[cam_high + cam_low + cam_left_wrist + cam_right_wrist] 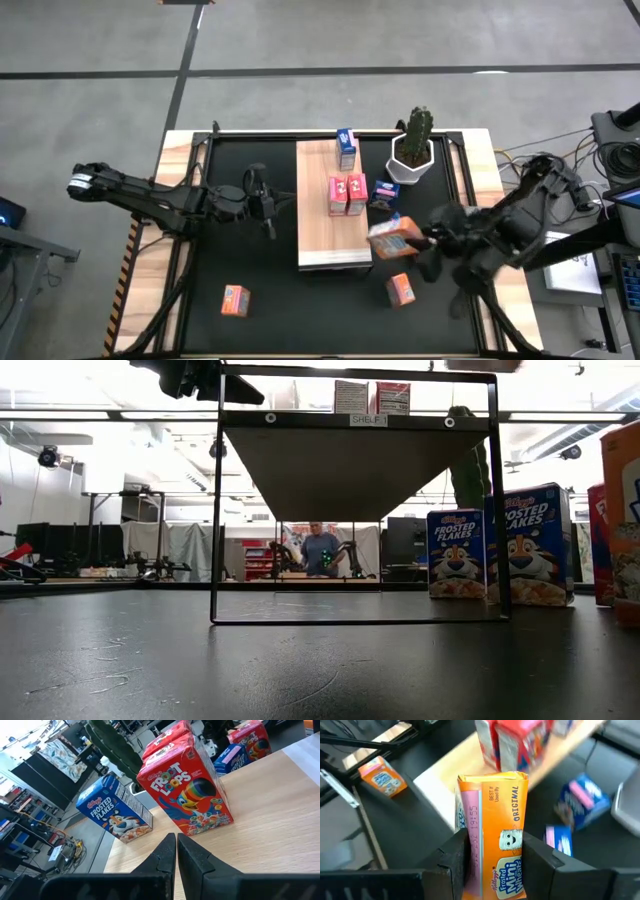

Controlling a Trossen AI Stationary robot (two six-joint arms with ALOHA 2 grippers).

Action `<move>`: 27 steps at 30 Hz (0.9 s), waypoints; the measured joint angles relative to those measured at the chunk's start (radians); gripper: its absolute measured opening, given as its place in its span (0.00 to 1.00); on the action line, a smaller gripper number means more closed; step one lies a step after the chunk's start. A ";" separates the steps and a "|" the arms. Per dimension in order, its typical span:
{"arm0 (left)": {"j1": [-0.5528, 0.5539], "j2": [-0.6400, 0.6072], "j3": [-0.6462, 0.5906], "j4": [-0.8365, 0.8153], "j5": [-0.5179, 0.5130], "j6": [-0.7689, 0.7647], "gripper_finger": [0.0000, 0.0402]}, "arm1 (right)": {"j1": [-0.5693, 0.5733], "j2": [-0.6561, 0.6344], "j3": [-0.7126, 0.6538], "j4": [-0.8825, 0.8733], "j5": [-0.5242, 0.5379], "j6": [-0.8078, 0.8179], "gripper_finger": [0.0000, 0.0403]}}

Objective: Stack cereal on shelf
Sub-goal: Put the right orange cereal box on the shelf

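Observation:
The shelf [322, 225] is a light wood board on a black frame over the black mat. On it stand a blue cereal box [346, 148] and two red ones [347, 194], also seen in the left wrist view as Froot Loops [192, 795] and Frosted Flakes [117, 812]. My right gripper [408, 240] is shut on an orange cereal box [495, 825] over the shelf's near right corner. My left gripper [176, 851] hovers shut at the shelf's left edge, touching nothing. My right gripper pinches the orange box between its two fingers, one on each broad face, at the box's end nearer the wrist [516, 857]. The fingers [537, 860] slant down from the table's right side. The box points away from them, lifted clear of mat and shelf.
Two more orange boxes lie on the mat, near left [235, 299] and near right [401, 289]. A blue box [383, 190] sits right of the shelf by the potted cactus [413, 148]. Frosted Flakes boxes [527, 545] stand at the low view's right. A person shows far behind.

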 joint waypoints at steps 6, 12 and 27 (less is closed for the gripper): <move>0.000 0.000 0.000 0.000 0.000 0.000 0.00 | -0.165 0.081 0.098 0.049 -0.091 -0.290 0.34; 0.000 0.000 0.000 -0.001 0.000 0.000 0.00 | -0.291 0.183 0.204 0.050 -0.172 -0.520 0.34; 0.000 0.000 0.000 -0.009 0.000 -0.003 0.00 | -0.391 0.423 0.418 -0.080 -0.263 -0.749 0.34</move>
